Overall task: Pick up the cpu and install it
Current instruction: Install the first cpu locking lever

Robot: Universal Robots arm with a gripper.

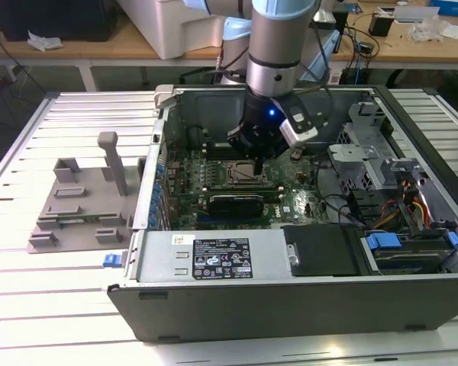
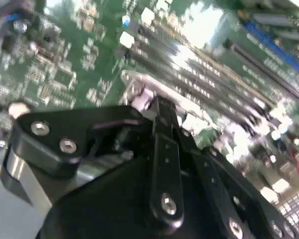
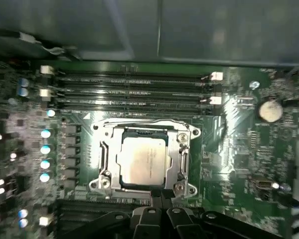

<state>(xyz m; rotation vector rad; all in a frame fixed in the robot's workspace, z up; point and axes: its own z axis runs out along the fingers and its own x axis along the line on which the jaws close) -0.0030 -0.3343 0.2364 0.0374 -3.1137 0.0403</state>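
**Seating stage, cpu in socket.** You had the gripper (image 1: 253, 145) low inside the case (image 1: 290, 305), over the board (image 3: 234, 154) and just above the socket.

The cpu (image 3: 142, 159) lay flat in the socket frame (image 3: 103, 155), square to it, with its dark rim showing unevenly along the sides you could see. In the exterior view the cpu (image 1: 244, 172) sat directly under the wrist. The pick and the placing therefore appeared done, and you were judged to be at the release or check step of the install.

In both wrist views the gripper (image 3: 162, 196) showed its fingers drawn together, with no gap seen between them and nothing held. The tips (image 2: 157, 107) stood at the frame's edge, near the chip but apart from its top plate.

Any further move, by this judgement, called for keeping the tips clear of the frame's metal and of the memory slots (image 3: 134, 89) beyond it, so that the chip was not nudged.

The cpu's top read as a bright, smooth silver square with softly rounded corners. It looked level, not tilted, though whether it was fully home could not be told.
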